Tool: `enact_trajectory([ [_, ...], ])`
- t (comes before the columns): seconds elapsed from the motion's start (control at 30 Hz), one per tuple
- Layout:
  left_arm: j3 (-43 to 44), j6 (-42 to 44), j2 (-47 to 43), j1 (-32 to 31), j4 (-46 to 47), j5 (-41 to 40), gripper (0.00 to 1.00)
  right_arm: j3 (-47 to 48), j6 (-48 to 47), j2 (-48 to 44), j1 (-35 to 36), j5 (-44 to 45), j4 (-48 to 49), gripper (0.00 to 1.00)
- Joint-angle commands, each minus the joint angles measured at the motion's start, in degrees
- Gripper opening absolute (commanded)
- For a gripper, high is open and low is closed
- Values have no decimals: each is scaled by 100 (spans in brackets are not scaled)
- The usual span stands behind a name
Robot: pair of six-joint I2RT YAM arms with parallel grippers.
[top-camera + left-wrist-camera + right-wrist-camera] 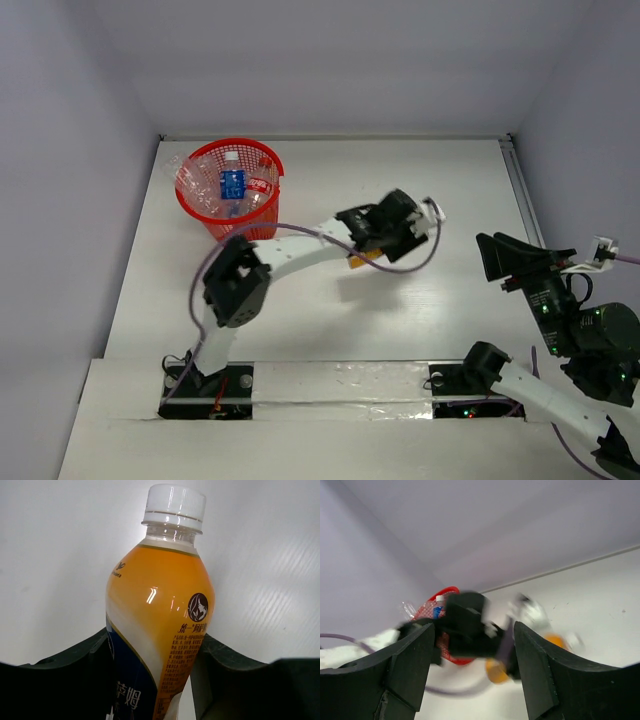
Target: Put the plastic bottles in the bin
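Observation:
My left gripper [385,240] is shut on the orange bottle [160,615], which has a white cap and a dark blue label; the black fingers [225,680] press both its sides. It hangs above the middle of the table, and only a bit of orange [358,262] shows under the gripper in the top view. The red mesh bin [232,185] stands at the back left and holds several clear bottles [233,186] with blue and red labels. My right gripper [497,256] is open and empty at the right, facing the left arm; in its own view [470,645] the left gripper is blurred.
One clear bottle [172,166] pokes over the bin's left rim. White walls enclose the table at the back and both sides. A purple cable [300,232] loops along the left arm.

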Motion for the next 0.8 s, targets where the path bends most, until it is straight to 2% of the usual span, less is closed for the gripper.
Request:
enact_trajectory([
  [0.0, -180, -1026, -1778, 723, 1083, -566, 26, -36, -110, 235, 2, -81, 311, 70],
  [0.1, -470, -1696, -2657, 1216, 1355, -847, 27, -97, -102, 411, 2, -290, 380, 70],
  [0.2, -892, -2478, -3457, 2041, 1672, -1215, 30, -212, -75, 832, 2, -746, 714, 70],
  [0.33, -1304, -3023, -4101, 2841, 1708, -1857, 32, -369, 47, 1535, 2, -1354, 1109, 70],
  [0.4, -1481, -3104, -4321, 3159, 1708, -1876, 33, -414, 65, 1703, 2, -1608, 1233, 70],
  [0.47, -1657, -3174, -4349, 3544, 1699, -1998, 33, -484, 92, 1870, 2, -1706, 1365, 70],
  [0.6, -1745, -3192, -4121, 3932, 1673, -2069, 33, -572, 118, 2020, 2, -1873, 1488, 70],
  [0.77, -1841, -3026, -3901, 4074, 1532, -2331, 33, -634, 92, 2038, 2, -1873, 1497, 70],
])
